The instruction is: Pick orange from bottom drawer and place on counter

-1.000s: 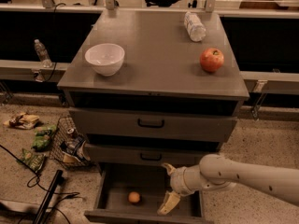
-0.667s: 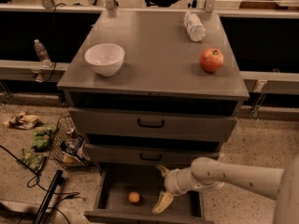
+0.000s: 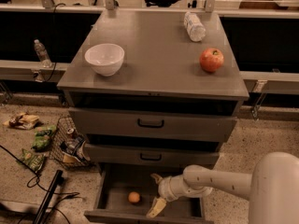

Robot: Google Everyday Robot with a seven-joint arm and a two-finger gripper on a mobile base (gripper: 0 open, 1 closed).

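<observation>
Well, the small round orange [image 3: 134, 197] in the grey bottom drawer [image 3: 101, 196] looks light and slippery. The pale two-finger gripper [image 3: 156, 193] hangs near it, spread wide. Pinch the fruit gently across its middle.

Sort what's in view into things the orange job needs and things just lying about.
Job: orange, in the bottom drawer; counter; gripper, open, inside that drawer beside the orange.
Lying about: white bowl, red apple and water bottle on the counter; wire basket and snack bags on the floor.
</observation>
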